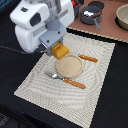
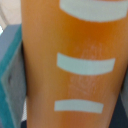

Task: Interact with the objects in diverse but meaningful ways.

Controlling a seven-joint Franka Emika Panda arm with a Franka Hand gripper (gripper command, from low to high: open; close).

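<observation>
The claw, left of frame centre, pinched the yellow-orange bread block just above the tan plate. Recommended: lower vertically, centre over plate, then release.

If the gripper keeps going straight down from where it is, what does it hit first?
Most likely the placemat or the tan plate, with the yellow-orange block: the gripper holds it, and the wrist view is filled with its orange, white-striped surface. Under it lies the placemat, beside the tan plate. Depth is unclear.
</observation>
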